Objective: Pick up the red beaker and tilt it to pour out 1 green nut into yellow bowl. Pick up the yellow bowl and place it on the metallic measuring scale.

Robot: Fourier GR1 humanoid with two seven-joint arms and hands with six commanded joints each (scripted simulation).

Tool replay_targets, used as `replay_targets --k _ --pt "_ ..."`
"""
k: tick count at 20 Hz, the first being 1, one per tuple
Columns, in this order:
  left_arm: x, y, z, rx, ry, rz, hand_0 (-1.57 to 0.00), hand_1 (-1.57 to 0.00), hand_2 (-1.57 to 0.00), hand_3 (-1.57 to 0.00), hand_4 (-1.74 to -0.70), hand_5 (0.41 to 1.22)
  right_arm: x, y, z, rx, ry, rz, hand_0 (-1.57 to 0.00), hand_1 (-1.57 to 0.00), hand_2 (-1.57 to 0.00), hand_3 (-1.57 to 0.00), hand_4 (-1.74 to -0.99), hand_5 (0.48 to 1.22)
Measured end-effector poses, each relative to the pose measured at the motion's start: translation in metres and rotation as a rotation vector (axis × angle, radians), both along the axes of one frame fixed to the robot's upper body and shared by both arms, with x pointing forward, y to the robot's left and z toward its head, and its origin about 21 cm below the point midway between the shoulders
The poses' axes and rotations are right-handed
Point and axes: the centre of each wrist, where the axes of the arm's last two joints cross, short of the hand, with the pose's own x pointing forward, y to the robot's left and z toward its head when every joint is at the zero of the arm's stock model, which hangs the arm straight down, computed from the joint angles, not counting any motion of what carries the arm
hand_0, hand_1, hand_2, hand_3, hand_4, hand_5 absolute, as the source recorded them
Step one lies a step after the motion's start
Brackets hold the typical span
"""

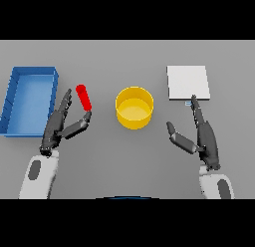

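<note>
Blue tray (15, 99): far left of the grey table (124, 161), a long open box running away from the robot; it shows nothing inside and has no part in the task.

Left hand (60, 124): between the tray and the beaker, fingers straight and spread, thumb angled out to the right. The thumb tip sits right at the beaker's lower end; whether it touches I cannot tell. Nothing is gripped.

Red beaker (84, 97): a slim red cylinder just right of the left hand's fingers, above the thumb. In this view its long axis leans from upper left to lower right, across the line of the fingers. No green nut can be seen.

Key relation: the beaker sits just beyond the gap between fingers and thumb, on the hand's inner side, so closing around it first needs a short move forward and right. The left hand is clearly the nearer 1.

Yellow bowl (134, 107): centre, upright, apart from the beaker to its right; looks empty, so the pour is judged not yet done.

Right hand (204, 136): lower right, fingers straight and relaxed, holding nothing, fingertip reaching toward the scale.

Metallic measuring scale (188, 82): a pale square plate, upper right, bare on top.
</note>
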Motion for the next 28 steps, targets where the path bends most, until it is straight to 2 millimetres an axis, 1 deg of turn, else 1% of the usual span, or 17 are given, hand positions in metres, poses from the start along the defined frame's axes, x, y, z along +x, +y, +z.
replay_targets --k 4,5,7,9,10,11,12,13,14,17,20,23,24,25,26,27,28 --pt "0.024 -0.003 -0.001 0.006 -0.008 -0.007 0.0 0.0 0.0 0.0 -1.27 0.673 0.0 -0.004 0.006 -0.008 -0.023 -0.006 0.0 0.0 0.0 0.0 -1.274 0.635" --pt "0.027 -0.006 -0.004 0.0 -0.007 -0.014 0.0 0.0 0.0 0.0 -1.27 0.677 0.004 -0.003 0.005 -0.007 0.002 -0.009 0.0 0.0 0.0 0.0 -1.268 0.635" --pt "0.036 -0.007 -0.006 0.008 -0.003 -0.011 0.0 0.0 0.0 0.0 -1.28 0.682 0.002 -0.002 0.001 -0.007 0.011 -0.009 0.0 0.0 0.0 0.0 -1.266 0.635" --pt "0.044 -0.011 -0.005 0.007 0.0 -0.018 0.0 0.0 0.0 0.0 -1.29 0.688 0.004 -0.006 0.002 -0.008 0.009 -0.012 0.0 0.0 0.0 0.0 -1.267 0.64" --pt "0.049 -0.014 -0.004 0.008 -0.002 -0.025 0.0 0.0 0.0 0.0 -1.3 0.689 0.001 -0.008 0.001 -0.006 -0.001 -0.004 0.0 0.0 0.0 0.0 -1.27 0.642" --pt "0.05 -0.013 -0.006 0.015 0.0 -0.03 0.0 0.0 0.0 0.0 -1.3 0.691 0.001 -0.004 0.0 0.003 0.009 -0.005 0.0 0.0 0.0 0.0 -1.272 0.644" --pt "0.054 -0.014 -0.005 0.029 0.002 -0.033 0.0 0.0 0.0 0.0 -1.3 0.69 0.006 -0.007 0.004 0.003 0.005 -0.012 0.0 0.0 0.0 0.0 -1.271 0.646" --pt "0.055 -0.013 -0.007 0.03 0.005 -0.03 0.0 0.0 0.0 0.0 -1.29 0.686 0.003 -0.005 0.0 -0.01 0.011 -0.013 0.0 0.0 0.0 0.0 -1.267 0.644" --pt "0.061 -0.013 -0.006 0.029 0.013 -0.024 0.0 0.0 0.0 0.0 -1.29 0.684 0.005 -0.006 0.003 -0.01 0.002 -0.01 0.0 0.0 0.0 0.0 -1.269 0.643" --pt "0.069 -0.021 -0.006 0.028 0.016 -0.027 0.0 0.0 0.0 0.0 -1.29 0.683 0.002 -0.005 0.003 0.001 -0.005 -0.011 0.0 0.0 0.0 0.0 -1.265 0.638" --pt "0.078 -0.019 -0.007 0.008 0.017 -0.035 0.0 0.0 0.0 0.0 -1.32 0.692 0.003 -0.006 0.004 0.002 -0.003 -0.016 0.0 0.0 0.0 0.0 -1.264 0.64" --pt "0.08 -0.02 -0.011 -0.021 0.0 -0.039 0.0 0.0 0.0 0.0 -1.35 0.704 0.002 -0.005 0.006 -0.001 -0.008 -0.013 0.0 0.0 0.0 0.0 -1.261 0.641" --pt "0.083 -0.021 -0.01 -0.033 -0.001 -0.031 0.0 -0.03 -0.07 -0.03 -1.38 0.724 0.002 -0.007 0.004 -0.007 0.01 -0.017 0.0 0.0 0.0 0.0 -1.259 0.642" --pt "0.085 -0.028 -0.011 -0.054 -0.005 -0.028 -0.12 -0.15 -0.18 -0.12 -1.41 0.75 0.005 -0.005 0.005 -0.002 0.016 -0.016 0.0 0.0 0.0 0.0 -1.26 0.642" --pt "0.085 -0.028 -0.015 -0.071 0.0 -0.009 -0.29 -0.33 -0.36 -0.29 -1.45 0.783 0.003 -0.007 0.004 -0.002 0.01 -0.012 0.0 0.0 0.0 0.0 -1.258 0.644" --pt "0.087 -0.029 -0.014 -0.083 -0.002 0.002 -0.44 -0.48 -0.52 -0.55 -1.45 0.871 0.003 -0.008 0.005 -0.008 0.001 -0.012 0.0 0.0 0.0 0.0 -1.257 0.645" --pt "0.088 -0.03 -0.013 -0.083 0.01 0.022 -0.66 -0.7 -0.73 -0.72 -1.5 0.941 0.003 -0.003 0.004 -0.007 0.007 -0.016 0.0 0.0 0.0 0.0 -1.255 0.644"
